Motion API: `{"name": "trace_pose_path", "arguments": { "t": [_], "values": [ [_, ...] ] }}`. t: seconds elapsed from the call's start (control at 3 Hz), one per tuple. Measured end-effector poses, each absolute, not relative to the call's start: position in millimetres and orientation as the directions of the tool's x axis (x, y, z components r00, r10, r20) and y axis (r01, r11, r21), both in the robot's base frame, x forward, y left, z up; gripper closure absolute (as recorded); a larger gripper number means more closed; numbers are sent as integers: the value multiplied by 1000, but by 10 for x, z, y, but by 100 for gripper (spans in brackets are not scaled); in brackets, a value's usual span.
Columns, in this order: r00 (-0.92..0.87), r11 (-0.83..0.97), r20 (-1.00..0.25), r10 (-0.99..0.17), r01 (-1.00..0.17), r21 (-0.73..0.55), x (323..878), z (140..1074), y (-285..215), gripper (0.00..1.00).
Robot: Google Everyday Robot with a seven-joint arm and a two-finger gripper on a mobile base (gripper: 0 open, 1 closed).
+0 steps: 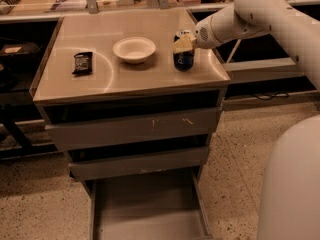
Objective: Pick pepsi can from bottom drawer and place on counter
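No text is legible, not even on the can beside the claw, at the worktop's right side.

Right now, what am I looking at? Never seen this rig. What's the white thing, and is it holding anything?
It's a mobile robot: the white arm reaches in from the picture's right. One camera looks down on a cabinet; where it's mounted is unknown. On the counter: a black snack packet, a white bowl and an upright pepsi can. The claw is at the can's top; whether it grips, I cannot tell. The bottom drawer is pulled open.
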State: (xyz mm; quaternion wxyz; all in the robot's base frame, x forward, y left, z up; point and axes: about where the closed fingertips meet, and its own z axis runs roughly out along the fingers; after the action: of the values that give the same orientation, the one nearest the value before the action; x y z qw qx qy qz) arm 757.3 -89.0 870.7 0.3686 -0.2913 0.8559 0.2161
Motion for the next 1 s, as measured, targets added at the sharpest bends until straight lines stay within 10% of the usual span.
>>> {"name": "trace_pose_path", "arguments": {
  "t": [1.0],
  "values": [
    [-559,737,-757,-339,-658,155,7573,8706,-889,0]
  ]
}}
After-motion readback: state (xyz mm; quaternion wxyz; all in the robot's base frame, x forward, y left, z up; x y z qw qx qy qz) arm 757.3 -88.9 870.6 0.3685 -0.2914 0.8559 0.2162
